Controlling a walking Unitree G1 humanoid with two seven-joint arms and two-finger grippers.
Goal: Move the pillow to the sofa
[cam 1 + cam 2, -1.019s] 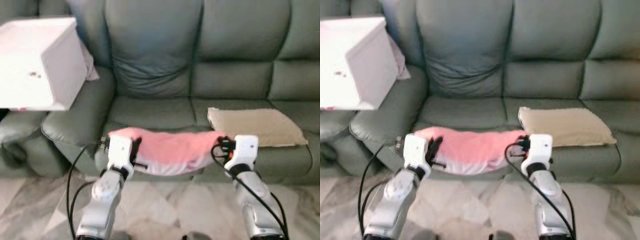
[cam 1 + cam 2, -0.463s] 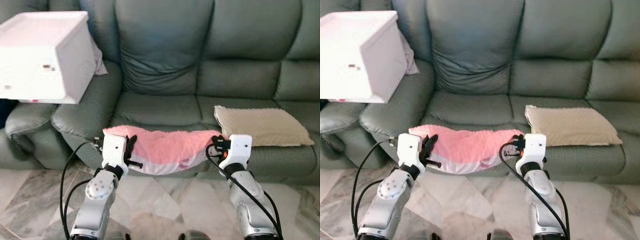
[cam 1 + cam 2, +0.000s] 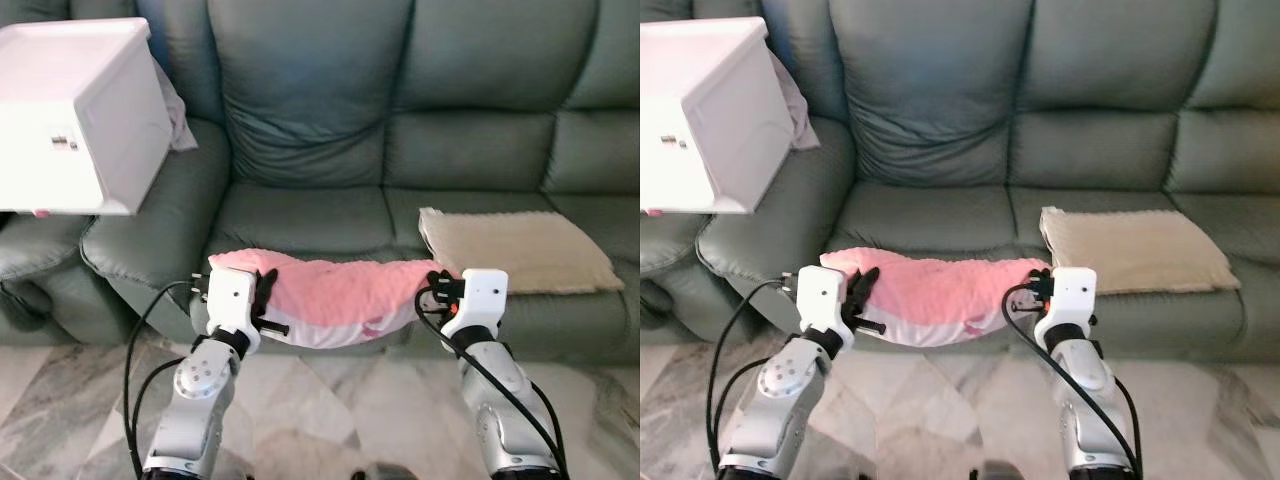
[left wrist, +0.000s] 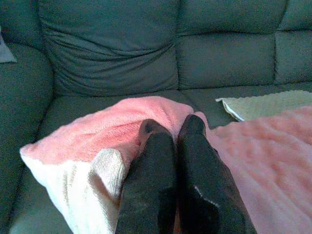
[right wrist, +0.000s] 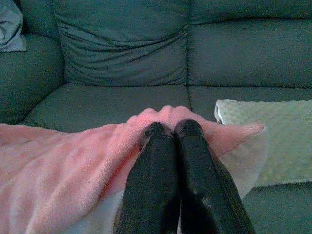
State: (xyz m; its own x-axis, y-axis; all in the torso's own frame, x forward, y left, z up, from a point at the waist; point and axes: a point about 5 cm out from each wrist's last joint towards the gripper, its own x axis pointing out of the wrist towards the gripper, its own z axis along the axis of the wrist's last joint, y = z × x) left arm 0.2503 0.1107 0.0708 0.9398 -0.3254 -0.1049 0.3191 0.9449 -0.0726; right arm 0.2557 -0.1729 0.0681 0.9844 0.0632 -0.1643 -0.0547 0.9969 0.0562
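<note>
straight ahead in the left eye view, a pink pillow (image 3: 340, 300) hangs stretched between the two grippers at the front edge of a grey-green leather sofa (image 3: 420, 150). the left gripper (image 3: 266, 300) grips the pillow's left end and the right gripper (image 3: 436, 291) its right end (the middle sags a little, white underside showing). a beige cushion (image 3: 515, 250) lies on the seat to the right, just beside the pillow's right end. a white box (image 3: 75, 120) sits over the sofa's left armrest, with a pale cloth (image 3: 172, 115) tucked behind it. marble floor (image 3: 330, 400) lies below the arms.

the right eye view gives the same scene.

from the left wrist view, the black fingers (image 4: 151, 180) are clenched together on a bunched fold of the pink pillow, near its corner.

from the right wrist view, the fingers (image 5: 156, 180) are likewise pinched tight on the pillow's edge, with the beige cushion just beyond.
</note>
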